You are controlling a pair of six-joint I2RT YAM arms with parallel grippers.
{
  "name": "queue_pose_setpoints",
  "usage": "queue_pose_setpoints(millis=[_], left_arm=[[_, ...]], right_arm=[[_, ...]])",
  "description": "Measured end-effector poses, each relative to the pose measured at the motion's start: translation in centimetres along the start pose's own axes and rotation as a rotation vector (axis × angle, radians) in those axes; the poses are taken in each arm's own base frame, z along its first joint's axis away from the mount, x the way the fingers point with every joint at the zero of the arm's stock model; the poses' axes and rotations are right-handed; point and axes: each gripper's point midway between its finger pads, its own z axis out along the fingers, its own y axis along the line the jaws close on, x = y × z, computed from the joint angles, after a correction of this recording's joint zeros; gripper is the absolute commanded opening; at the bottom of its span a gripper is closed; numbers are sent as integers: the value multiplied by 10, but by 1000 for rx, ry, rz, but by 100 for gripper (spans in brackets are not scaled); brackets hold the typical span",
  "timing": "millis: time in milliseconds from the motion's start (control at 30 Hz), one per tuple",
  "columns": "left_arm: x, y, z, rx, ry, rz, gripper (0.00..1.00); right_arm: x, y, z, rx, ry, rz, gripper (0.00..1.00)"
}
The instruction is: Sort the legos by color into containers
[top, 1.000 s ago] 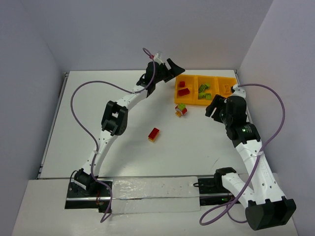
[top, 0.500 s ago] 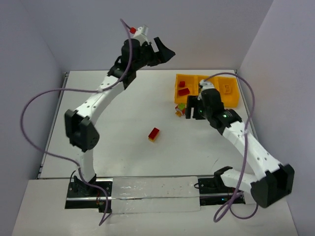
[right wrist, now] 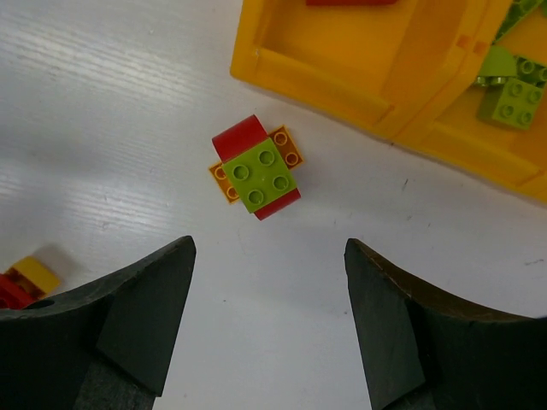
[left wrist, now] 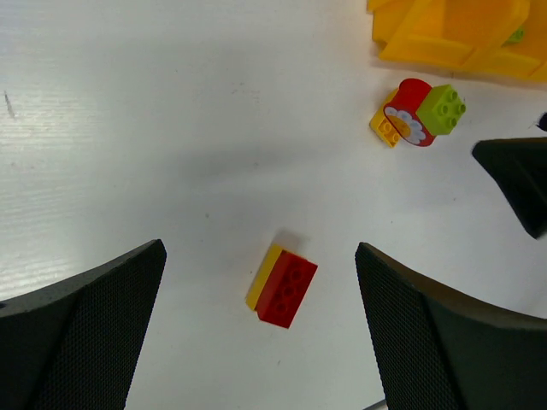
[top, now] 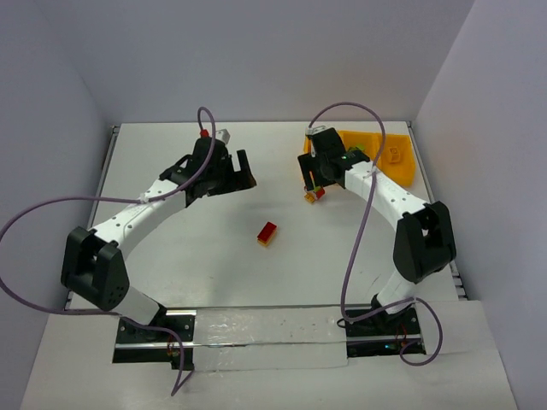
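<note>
Taking the far edge in the overhead view as 12 o'clock, the orange-yellow three-compartment plastic tray [top: 402, 171] sits at about 1 o'clock on the white table [top: 171, 248], with the right arm crossing over its left part. Just off the near side of the tray's left end, at 6 o'clock from it, lies a small cluster of lime green, red and yellow plastic bricks [top: 314, 195]. A red-and-yellow stacked plastic brick [top: 267, 233] lies alone near the table's middle, between 7 and 8 o'clock from the cluster and well apart from it.

The right claw [top: 312, 177] hangs over the table by the cluster. In its wrist view the jaws stand spread, with only bare table between them. The cluster [right wrist: 256, 175] lies at 12 o'clock from the claw [right wrist: 269, 248], green brick uppermost with studs up, apart from the tray wall. The tray [right wrist: 342, 81] fills the upper right, with several green bricks [right wrist: 511, 90] in the compartment at 2 o'clock and a sliver of a red brick [right wrist: 352, 2] in the one beside it.

The left claw [top: 246, 171] hangs at 11 o'clock from the lone brick, spread fully wide and holding nothing. In its wrist view the red-and-yellow brick [left wrist: 282, 286] lies on the table between the two fingers, just below the claw's middle [left wrist: 259, 249], touching neither. The cluster [left wrist: 419, 115] lies at 2 o'clock, with the tray's corner [left wrist: 444, 34] above it.
</note>
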Motion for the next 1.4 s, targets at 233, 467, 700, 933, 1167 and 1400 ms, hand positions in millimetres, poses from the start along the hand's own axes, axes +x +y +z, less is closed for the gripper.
queue_pose_setpoints(millis=[233, 467, 700, 933, 1167, 1400], left_arm=[[-20, -12, -30, 48, -85, 0, 99], [-24, -15, -31, 57, -95, 0, 99], [-22, -14, -27, 50, -84, 5, 99], [-23, -15, -25, 48, -81, 5, 99], [-24, -14, -21, 43, -74, 10, 99], [-30, -6, -23, 54, -63, 46, 94]], right_arm=[[23, 8, 34, -68, 99, -122, 78], [27, 1, 56, -91, 133, -120, 62], [19, 0, 68, -109, 125, -109, 55], [20, 3, 70, -124, 125, -112, 32], [18, 7, 68, -141, 125, -89, 0], [-9, 19, 20, -210, 55, 58, 0]])
